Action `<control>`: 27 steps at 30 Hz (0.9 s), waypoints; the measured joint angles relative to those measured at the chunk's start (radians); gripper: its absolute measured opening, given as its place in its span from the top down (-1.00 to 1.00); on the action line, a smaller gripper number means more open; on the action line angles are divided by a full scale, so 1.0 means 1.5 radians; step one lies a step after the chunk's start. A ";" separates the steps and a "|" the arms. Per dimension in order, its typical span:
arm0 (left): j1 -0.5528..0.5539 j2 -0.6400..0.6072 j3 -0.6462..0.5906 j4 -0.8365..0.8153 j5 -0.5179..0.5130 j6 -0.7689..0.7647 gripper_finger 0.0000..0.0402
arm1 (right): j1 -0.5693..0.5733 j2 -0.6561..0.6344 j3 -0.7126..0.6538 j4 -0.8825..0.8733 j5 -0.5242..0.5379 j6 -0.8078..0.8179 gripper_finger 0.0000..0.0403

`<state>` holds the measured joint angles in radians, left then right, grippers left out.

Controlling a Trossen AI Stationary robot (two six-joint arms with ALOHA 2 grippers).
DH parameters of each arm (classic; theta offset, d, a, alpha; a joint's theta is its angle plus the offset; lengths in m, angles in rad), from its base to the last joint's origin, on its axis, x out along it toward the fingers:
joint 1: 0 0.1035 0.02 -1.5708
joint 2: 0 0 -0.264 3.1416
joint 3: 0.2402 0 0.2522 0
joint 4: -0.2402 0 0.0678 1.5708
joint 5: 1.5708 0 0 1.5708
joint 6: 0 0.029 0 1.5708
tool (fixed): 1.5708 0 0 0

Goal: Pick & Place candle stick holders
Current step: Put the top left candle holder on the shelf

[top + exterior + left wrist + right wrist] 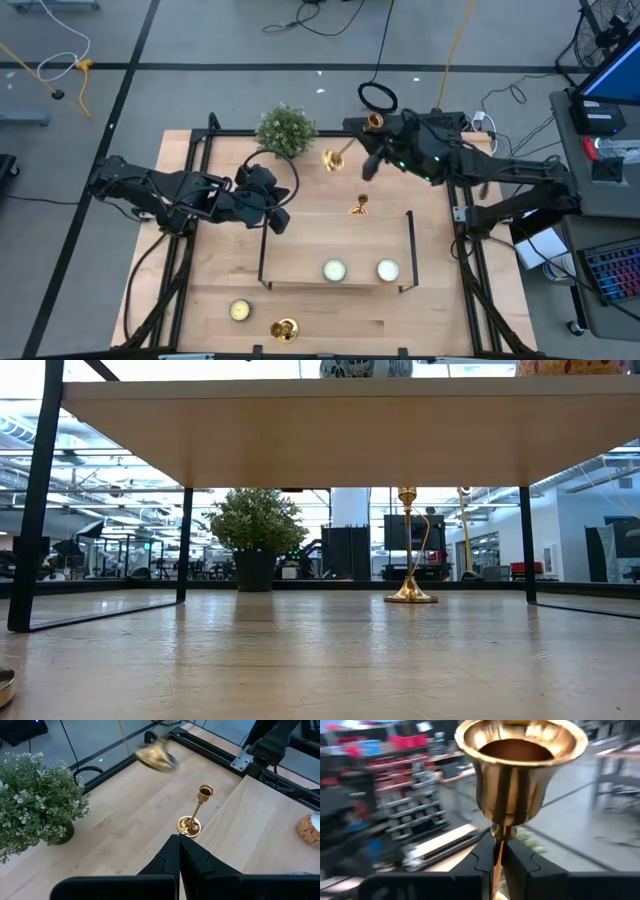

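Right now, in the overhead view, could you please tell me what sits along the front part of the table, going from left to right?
Pale yellow round candle → shiny gold metal candlestick holder standing at the front edge → round white candle on the raised wooden shelf → second round white candle on that shelf.

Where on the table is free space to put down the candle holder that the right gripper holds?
Bare wood lies between the plant and the far candle holder, and along the front edge right of the near holder. The shelf also has free space around its two candles.
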<state>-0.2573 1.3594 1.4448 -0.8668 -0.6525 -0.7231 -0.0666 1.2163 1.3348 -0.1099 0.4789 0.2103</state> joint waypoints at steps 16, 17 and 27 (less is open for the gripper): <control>0.000 0.000 0.000 0.003 0.000 -0.009 1.00 | 0.119 -0.055 0.000 -0.164 -0.198 0.169 0.91; 0.000 0.000 0.000 0.004 0.000 -0.009 1.00 | 0.122 -0.050 0.000 -0.163 -0.196 0.165 0.91; 0.000 0.000 0.000 0.022 -0.001 -0.006 1.00 | 0.124 0.045 0.062 -0.192 -0.160 0.076 0.91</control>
<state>-0.2569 1.3594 1.4448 -0.8337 -0.6533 -0.7319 0.1200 1.2840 1.4281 -0.3972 0.2387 0.3240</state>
